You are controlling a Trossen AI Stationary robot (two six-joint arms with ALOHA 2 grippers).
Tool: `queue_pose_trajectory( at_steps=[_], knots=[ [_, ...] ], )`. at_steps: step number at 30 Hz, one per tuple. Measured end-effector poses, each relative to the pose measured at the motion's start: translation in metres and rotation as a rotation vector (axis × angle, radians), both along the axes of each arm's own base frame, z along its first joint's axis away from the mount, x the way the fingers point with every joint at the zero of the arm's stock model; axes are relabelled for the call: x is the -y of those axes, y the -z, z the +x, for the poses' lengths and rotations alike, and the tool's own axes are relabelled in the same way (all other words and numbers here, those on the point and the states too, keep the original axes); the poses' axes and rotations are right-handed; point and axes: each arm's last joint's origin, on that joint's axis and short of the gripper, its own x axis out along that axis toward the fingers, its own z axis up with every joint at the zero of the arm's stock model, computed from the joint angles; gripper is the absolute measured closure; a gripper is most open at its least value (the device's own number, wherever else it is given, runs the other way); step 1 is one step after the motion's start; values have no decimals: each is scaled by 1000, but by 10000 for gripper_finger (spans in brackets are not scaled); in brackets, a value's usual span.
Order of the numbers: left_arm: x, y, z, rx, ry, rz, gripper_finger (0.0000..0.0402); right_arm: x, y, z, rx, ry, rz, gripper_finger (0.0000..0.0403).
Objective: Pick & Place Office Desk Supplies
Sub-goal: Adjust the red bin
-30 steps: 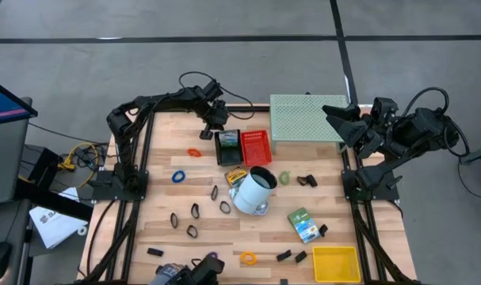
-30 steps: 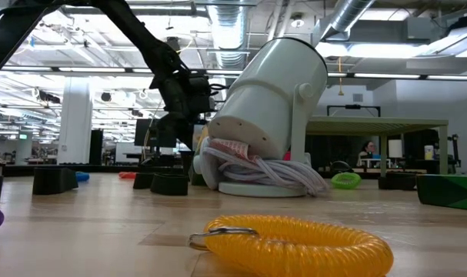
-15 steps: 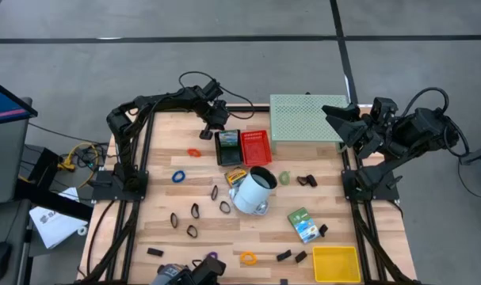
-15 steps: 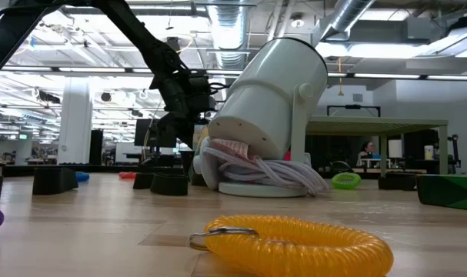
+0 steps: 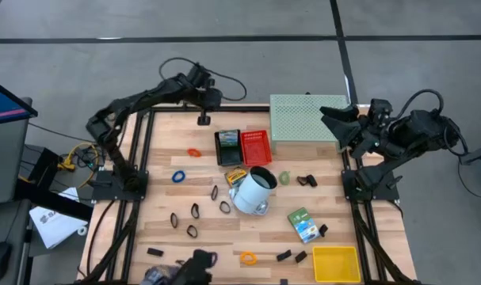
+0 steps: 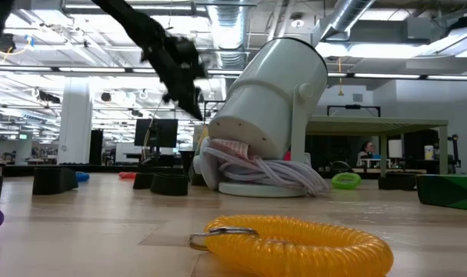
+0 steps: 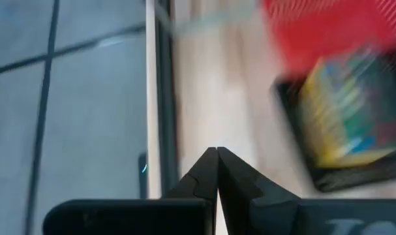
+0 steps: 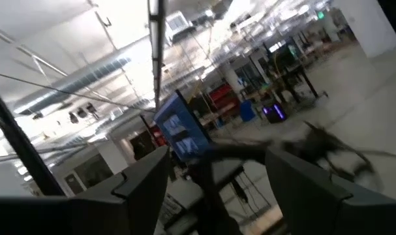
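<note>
My left gripper [image 5: 202,120] [image 7: 216,151] is shut and holds nothing. It hangs raised over the table's far edge, just left of the black tray [image 5: 228,146] [image 7: 344,137], which holds a colourful box. My right gripper [image 5: 331,119] [image 8: 214,163] is open and waits above the right end of the green perforated tray [image 5: 303,119]. Loose on the wood lie an orange ring [image 5: 194,152], a blue ring [image 5: 178,176], a green ring [image 5: 284,178], black rings [image 5: 194,211], binder clips [image 5: 307,180], a crayon box [image 5: 236,174] and a green box [image 5: 303,224].
A red basket [image 5: 256,146] sits beside the black tray. A white cup-shaped thing [image 5: 253,190] [image 6: 271,100] lies tilted mid-table. A yellow bin [image 5: 335,263] stands at the near right corner. A yellow spiral ring [image 5: 248,257] [image 6: 295,242] lies near the near edge.
My left gripper has risen from just above the black tray's far end; its arm now stands higher. Nothing on the table has moved. The right arm has barely shifted.
</note>
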Motion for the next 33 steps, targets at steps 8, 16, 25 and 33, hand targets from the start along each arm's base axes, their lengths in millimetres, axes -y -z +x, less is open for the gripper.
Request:
queue_pose_trajectory(
  at_steps=[8,16,25,33],
  knots=[
    [68,-70,-8,224,-14,-118,401,-14,56,16,-317,21,320,153],
    [126,-116,-11,445,-85,-214,401,-30,118,39,-616,203,628,165],
    [160,-132,-4,570,-169,-305,401,-34,167,73,-800,459,883,350],
    [166,-138,0,650,-202,-393,401,-3,204,118,-882,503,951,399]
  ],
)
